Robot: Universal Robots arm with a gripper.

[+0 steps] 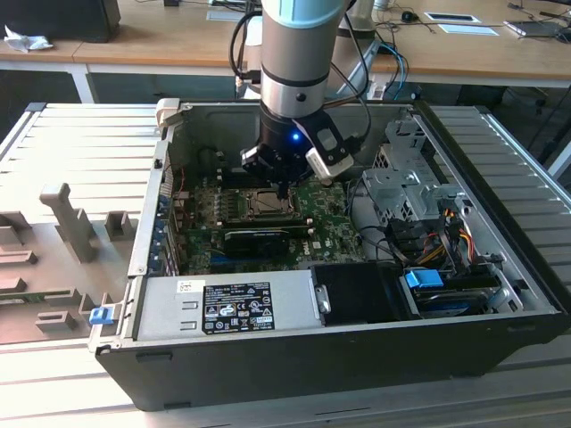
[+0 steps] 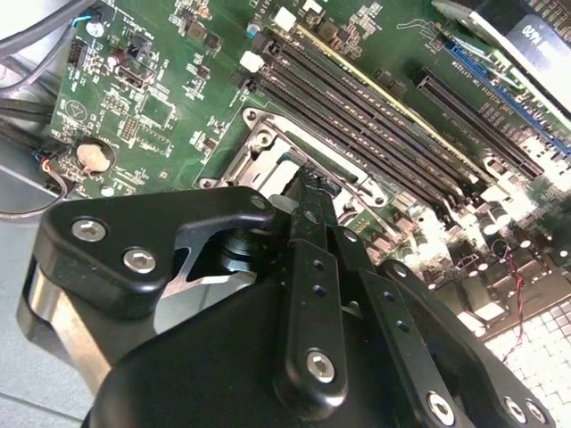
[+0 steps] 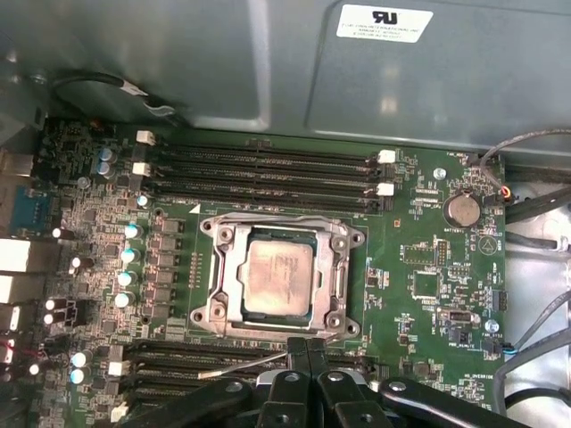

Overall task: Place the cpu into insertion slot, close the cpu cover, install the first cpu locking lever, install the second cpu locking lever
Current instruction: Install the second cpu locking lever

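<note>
An open black desktop computer case point(image 1: 294, 357) is lying on its side on a pale grey ribbed metal table point(image 1: 80, 134), with light wooden desks point(image 1: 161, 40) standing behind it in the exterior view. Grey moulded fixture blocks point(image 1: 76, 223) are sitting on the table toward the exterior view's left. A white-and-black printed label point(image 1: 236, 306) is showing on the silver power supply box point(image 1: 223, 303) along the case's near wall, and a white sticker point(image 3: 384, 20) is showing on the grey inner case wall in the first wrist view; their print is too small to make out.

The black two-fingered gripper point(image 1: 284, 183) on the silver and pale blue arm point(image 1: 299, 53) is hanging over the green circuit board point(image 3: 428, 259), just above the socket's edge. In the first wrist view its fingers point(image 3: 308, 357) are pressing together side by side at the frame's rim, with nothing held between them.

The small pale grey-green square cpu point(image 3: 278, 277) is lying flat inside the dark square insertion slot point(image 3: 245, 312). The thin silver-grey metal cpu cover point(image 3: 343, 276) is sitting down around the chip, its cut-out centre leaving the chip showing. A thin silver lever wire point(image 3: 241, 367) is lying beside the socket, near the fingertips.

In the second wrist view the gripper's black body is covering most of the socket point(image 2: 268, 147), so the chip cannot be made out there.
</note>
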